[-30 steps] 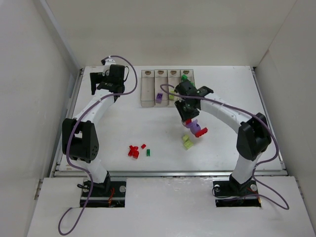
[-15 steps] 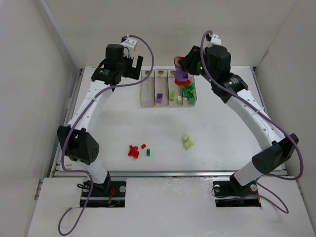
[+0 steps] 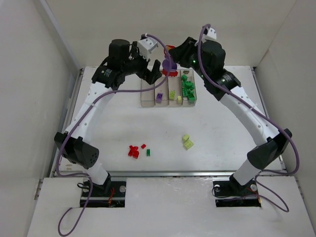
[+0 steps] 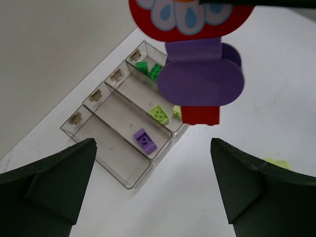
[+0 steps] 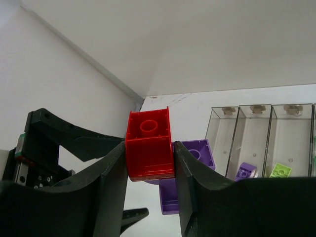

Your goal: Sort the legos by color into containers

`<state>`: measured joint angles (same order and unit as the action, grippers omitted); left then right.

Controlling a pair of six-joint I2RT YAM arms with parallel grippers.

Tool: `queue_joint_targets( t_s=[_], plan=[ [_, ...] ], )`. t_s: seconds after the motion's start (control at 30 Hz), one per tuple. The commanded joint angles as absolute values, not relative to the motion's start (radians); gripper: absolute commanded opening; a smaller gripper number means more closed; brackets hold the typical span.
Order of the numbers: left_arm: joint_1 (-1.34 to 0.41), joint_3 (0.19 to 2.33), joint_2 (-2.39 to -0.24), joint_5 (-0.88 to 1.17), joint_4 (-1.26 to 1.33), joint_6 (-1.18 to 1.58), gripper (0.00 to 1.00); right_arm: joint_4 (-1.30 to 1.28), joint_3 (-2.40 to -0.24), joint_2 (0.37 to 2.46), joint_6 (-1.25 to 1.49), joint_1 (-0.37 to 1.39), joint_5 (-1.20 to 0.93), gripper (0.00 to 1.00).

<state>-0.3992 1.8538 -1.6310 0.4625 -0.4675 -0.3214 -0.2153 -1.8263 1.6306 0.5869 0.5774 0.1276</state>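
My right pincer (image 5: 149, 148) is shut narrow on a red brick (image 5: 148, 129), with one finger pressed flat against each side of it. That brick is part of a clump (image 3: 169, 65) of red and purple bricks stuck together, and a purple piece (image 5: 195, 154) of it sits just behind my right fingers. I hold the clump up in the air, clear of the table (image 3: 222, 123).

My left pincer (image 4: 152, 148) stands wide and holds nothing. The clump hangs just ahead of it, above the gap between its two dark fingers (image 4: 54, 182), and touches neither. The two pincers face each other close together; from my right wrist I see the left one just beside my own fingers.

Below both pincers, a little beyond them, lies the row of clear bins (image 4: 113, 148). A purple brick (image 4: 144, 139) lies in the second bin from my left. Yellow-green bricks (image 4: 159, 114) lie in the bin next to that, and green bricks (image 4: 149, 69) in the last bin on my right.

More bricks lie on the table well apart from both pincers, back toward my bases. A few loose red bricks (image 3: 133, 150) are bunched together with a loose green brick (image 3: 148, 152) just beside them. Two loose yellow-green bricks (image 3: 187, 141) lie together farther to my right.
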Motion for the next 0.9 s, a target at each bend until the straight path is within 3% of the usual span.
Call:
queue_joint_targets(
  t_s=[0.0, 0.23, 0.63, 0.87],
  plan=[
    [-0.44, 1.896, -1.578, 0.558, -0.387, -0.212, 1.0, -0.138, -1.827, 1.603, 0.615, 0.586, 0.146, 0.0],
    [-0.511, 1.824, -1.569, 0.558, -0.312, -0.097, 1.0, -0.127, -1.787, 1.572, 0.624, 0.586, 0.155, 0.0],
    [-0.545, 1.766, -1.591, 0.35, -0.255, 0.002, 1.0, -0.118, -1.75, 1.552, 0.656, 0.604, 0.155, 0.0],
    [-0.534, 1.735, -1.591, 0.409, -0.245, 0.002, 0.73, -0.109, -1.741, 1.552, 0.666, 0.614, 0.146, 0.0]
  ],
)
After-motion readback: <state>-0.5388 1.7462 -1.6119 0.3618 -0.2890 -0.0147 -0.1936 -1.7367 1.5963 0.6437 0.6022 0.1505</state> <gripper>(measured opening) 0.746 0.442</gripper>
